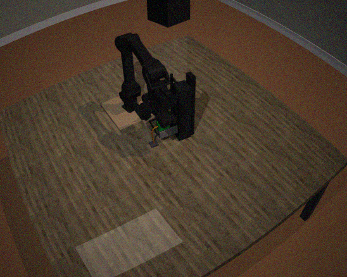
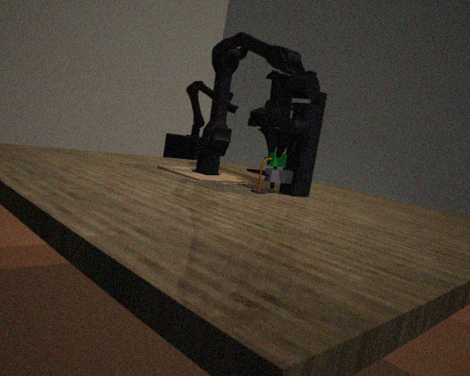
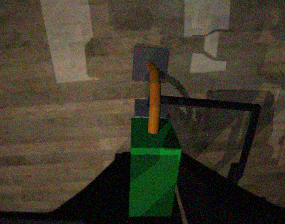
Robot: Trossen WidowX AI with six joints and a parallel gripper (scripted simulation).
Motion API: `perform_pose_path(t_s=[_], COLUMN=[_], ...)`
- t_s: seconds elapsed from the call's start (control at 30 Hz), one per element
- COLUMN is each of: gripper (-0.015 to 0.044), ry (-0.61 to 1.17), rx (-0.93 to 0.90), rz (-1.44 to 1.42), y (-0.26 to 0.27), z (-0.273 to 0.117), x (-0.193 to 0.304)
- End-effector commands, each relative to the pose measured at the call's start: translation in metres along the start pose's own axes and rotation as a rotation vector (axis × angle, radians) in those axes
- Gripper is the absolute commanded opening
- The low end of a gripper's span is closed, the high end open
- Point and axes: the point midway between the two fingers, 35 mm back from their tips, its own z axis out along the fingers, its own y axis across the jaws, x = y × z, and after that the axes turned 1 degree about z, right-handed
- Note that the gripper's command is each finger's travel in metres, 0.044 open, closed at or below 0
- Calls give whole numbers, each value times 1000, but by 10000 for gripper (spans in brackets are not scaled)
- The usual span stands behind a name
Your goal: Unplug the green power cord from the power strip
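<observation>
The green plug (image 1: 163,127) (image 2: 277,160) (image 3: 153,182) stands over the grey power strip (image 1: 168,132) (image 2: 280,176) (image 3: 141,108). A thin dark gap shows between plug and strip in the exterior view; whether the prongs are still in the socket I cannot tell. My gripper (image 2: 278,152) (image 3: 152,159) points down and is shut on the green plug, one finger on each side. The orange cord (image 1: 152,134) (image 2: 261,173) (image 3: 154,102) runs from the plug down to a small dark plate (image 1: 153,144) (image 2: 259,191) (image 3: 143,55) on the table.
A tall black post (image 1: 186,109) (image 2: 312,150) stands close beside the strip and my hand. A thin black bar frame (image 3: 213,102) lies to the right of the plug in the wrist view. The arm's base stands on a light board (image 1: 123,121) (image 2: 177,170). A dark box (image 1: 168,12) is beyond the table.
</observation>
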Motion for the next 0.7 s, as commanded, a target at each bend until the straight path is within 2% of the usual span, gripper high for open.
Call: perform_pose_path(t_s=[0.0, 0.23, 0.67], gripper=[0, 0, 341], ry=[-88, -89, -90], rx=[-4, -3, -2], rz=[35, 35, 37], y=[0, -2, -1], z=[-2, -3, -2], x=[-33, -44, -33])
